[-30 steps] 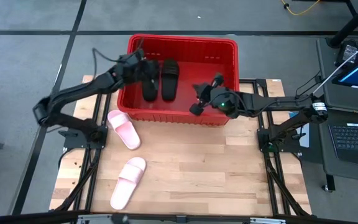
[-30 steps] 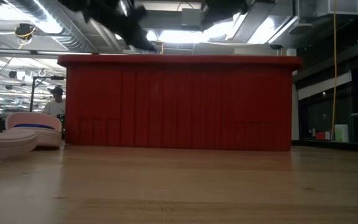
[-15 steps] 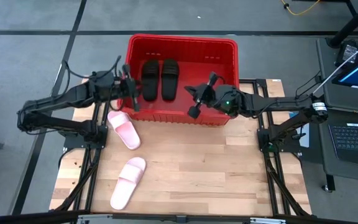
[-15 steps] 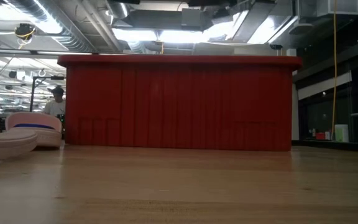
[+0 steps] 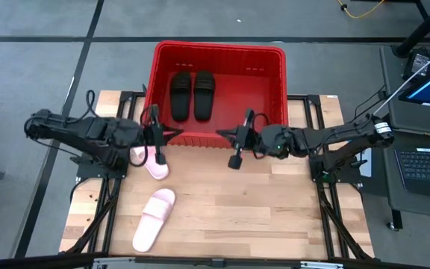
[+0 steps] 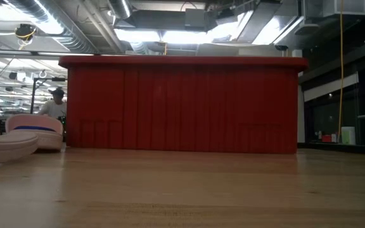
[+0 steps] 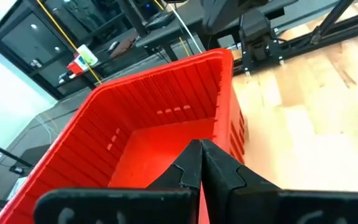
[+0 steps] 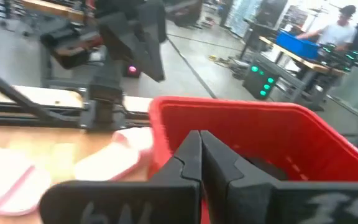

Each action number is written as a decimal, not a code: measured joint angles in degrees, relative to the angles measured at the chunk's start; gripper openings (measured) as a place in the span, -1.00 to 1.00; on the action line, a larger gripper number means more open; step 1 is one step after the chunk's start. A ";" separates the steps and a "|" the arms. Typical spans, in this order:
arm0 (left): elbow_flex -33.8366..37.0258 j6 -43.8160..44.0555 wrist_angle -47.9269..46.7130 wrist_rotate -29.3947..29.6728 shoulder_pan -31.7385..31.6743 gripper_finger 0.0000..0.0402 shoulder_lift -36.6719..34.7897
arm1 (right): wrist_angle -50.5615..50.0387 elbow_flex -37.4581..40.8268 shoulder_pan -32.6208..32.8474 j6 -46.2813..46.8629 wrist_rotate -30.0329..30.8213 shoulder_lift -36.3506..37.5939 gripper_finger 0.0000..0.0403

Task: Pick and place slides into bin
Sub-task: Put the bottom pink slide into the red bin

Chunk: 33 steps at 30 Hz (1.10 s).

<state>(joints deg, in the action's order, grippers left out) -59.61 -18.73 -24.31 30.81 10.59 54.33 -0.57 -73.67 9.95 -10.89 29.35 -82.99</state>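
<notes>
The red bin (image 5: 273, 90) stands at the table's far middle. Two black slides (image 5: 180, 95) (image 5: 204, 93) lie side by side on its floor, soles down. One pink slide (image 5: 149, 159) lies on the table near the bin's near left corner, and a second pink slide (image 5: 154, 218) lies nearer the front. My left gripper (image 5: 175, 133) is shut and points right, above the bin's near wall. My right gripper (image 5: 220, 134) is shut and points left toward it. Both hold nothing. Their shut fingertips (image 7: 201, 152) (image 8: 201, 143) show in the wrist views.
Bare wooden tabletop (image 5: 260, 202) stretches in front of the bin and to the right. The low view shows the bin's near wall (image 6: 182, 104) and the pink slides (image 6: 33, 130) at the left. A laptop (image 5: 424, 164) sits beyond the table's right edge.
My left gripper has drawn back out of the bin, swung past its left wall and come round toward the near edge, above the bin's near wall. The left black slide stays flat in the bin. My right gripper has moved from over the bin toward the near edge, turning left.
</notes>
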 joint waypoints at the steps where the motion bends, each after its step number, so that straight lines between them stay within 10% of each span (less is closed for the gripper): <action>1: 0.00 0.62 0.20 1.94 1.87 -0.99 0.38 | 0.20 -0.03 0.92 0.17 0.04 -0.16 -0.98; 13: -4.00 12.28 0.07 20.32 23.10 -0.99 11.97 | -1.65 -0.04 14.85 -0.02 4.10 -0.69 -0.98; 33: -25.36 45.87 -13.89 14.21 37.42 -0.99 35.43 | -11.42 -0.02 28.31 9.33 11.94 -0.67 -0.98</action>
<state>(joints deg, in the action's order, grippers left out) -84.97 27.15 -38.20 45.02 48.00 89.76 -11.99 -73.69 38.26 -1.56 41.29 -83.66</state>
